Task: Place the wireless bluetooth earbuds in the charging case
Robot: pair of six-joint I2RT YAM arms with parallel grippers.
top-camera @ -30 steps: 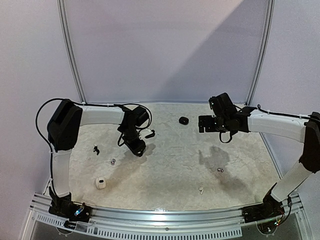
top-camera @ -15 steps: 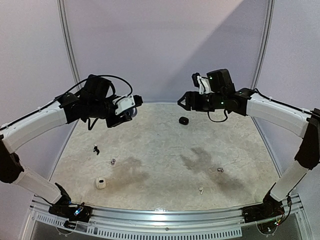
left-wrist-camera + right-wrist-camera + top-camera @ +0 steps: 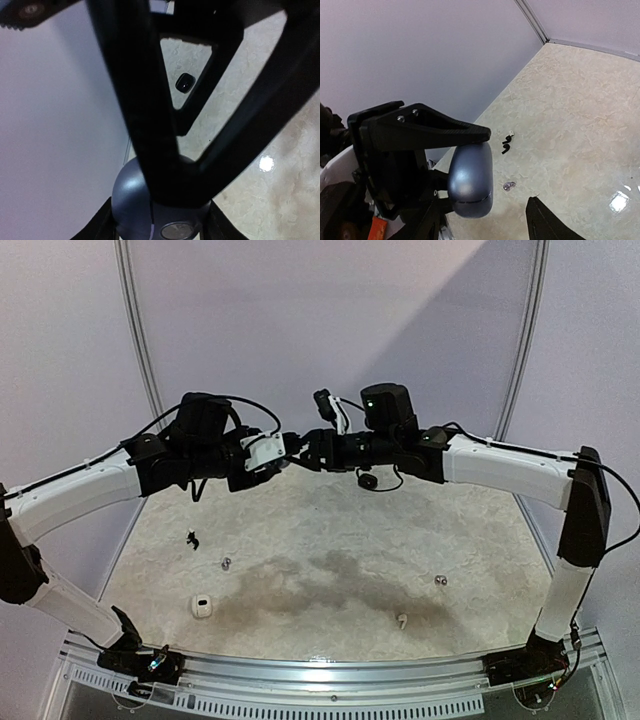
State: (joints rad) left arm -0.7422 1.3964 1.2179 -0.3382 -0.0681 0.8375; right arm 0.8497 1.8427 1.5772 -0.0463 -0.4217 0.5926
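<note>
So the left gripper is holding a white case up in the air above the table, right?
Not quite. The case held in the left gripper is silvery blue-grey, not white. The right wrist view shows this clearly, with the case pinched between black fingers well above the table. The rest of what you said is right.

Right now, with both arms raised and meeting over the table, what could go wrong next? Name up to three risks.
1. The left gripper pinches the grey case high above the table. If that grip slips when the right gripper, open beside it, takes hold, the case would likely fall.
2. The two grippers' fingers sit very close together, so they may knock into each other.
3. A dropped case might scatter the black earbuds and silvery bud lying loose on the table.
</note>
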